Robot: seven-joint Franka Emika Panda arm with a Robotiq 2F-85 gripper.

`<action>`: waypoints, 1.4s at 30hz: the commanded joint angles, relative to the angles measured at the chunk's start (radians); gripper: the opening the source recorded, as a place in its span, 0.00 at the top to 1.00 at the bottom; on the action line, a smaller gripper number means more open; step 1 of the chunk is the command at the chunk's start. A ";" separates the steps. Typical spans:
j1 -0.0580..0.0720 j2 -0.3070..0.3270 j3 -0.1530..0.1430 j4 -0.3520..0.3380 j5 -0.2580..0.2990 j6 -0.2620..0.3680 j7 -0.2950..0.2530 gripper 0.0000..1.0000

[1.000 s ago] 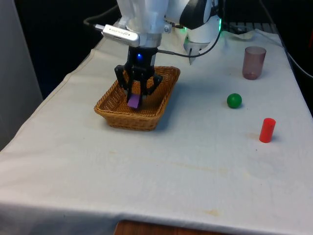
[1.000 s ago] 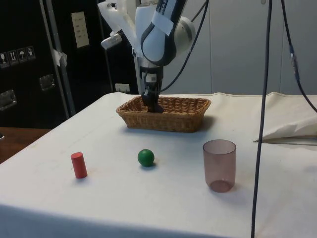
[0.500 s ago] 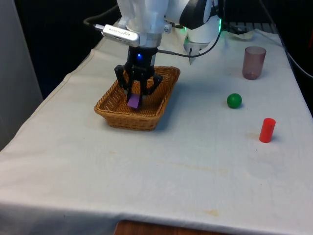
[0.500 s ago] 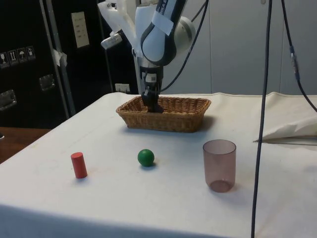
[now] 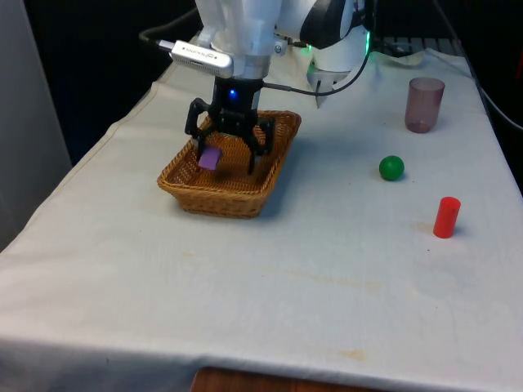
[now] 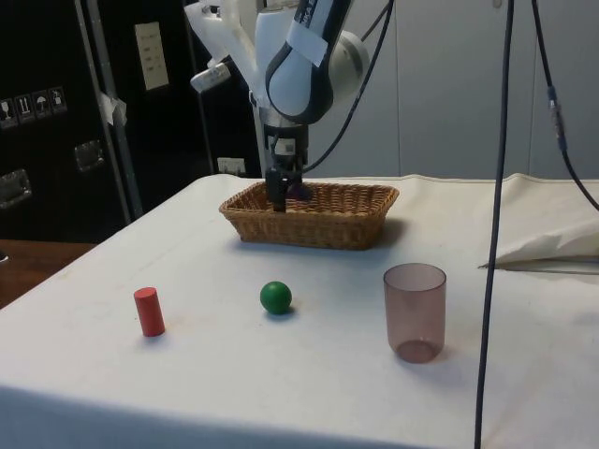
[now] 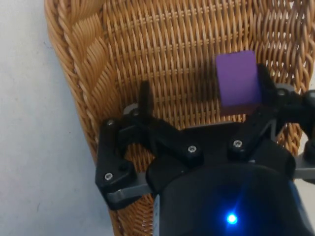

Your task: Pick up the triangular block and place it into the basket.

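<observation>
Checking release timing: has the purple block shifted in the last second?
Yes. In the front view the purple triangular block now sits nearer the woven wicker basket's left wall, beside one finger of the opened black end effector.

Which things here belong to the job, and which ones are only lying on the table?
Job: purple block, wicker basket, gripper, open over the basket.

Lying about: green ball, red cylinder, pinkish translucent cup.
</observation>
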 commanded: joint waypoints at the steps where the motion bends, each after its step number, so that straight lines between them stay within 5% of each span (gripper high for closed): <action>1: 0.000 0.003 0.000 0.003 0.001 -0.002 0.002 0.02; 17: 0.006 -0.024 0.008 0.013 0.000 -0.063 0.011 0.00; 23: -0.020 -0.051 0.033 0.001 0.043 -0.075 -0.030 0.00; 24: -0.020 -0.052 0.033 -0.001 0.055 -0.075 -0.040 0.00; 25: -0.001 -0.037 0.007 0.007 0.038 -0.076 -0.022 0.00; 26: -0.020 -0.053 0.033 -0.003 0.067 -0.075 -0.051 0.00; 34: -0.002 -0.074 -0.007 -0.007 0.102 -0.095 -0.103 0.00; 42: -0.001 -0.171 -0.038 -0.041 0.096 -0.147 -0.149 0.00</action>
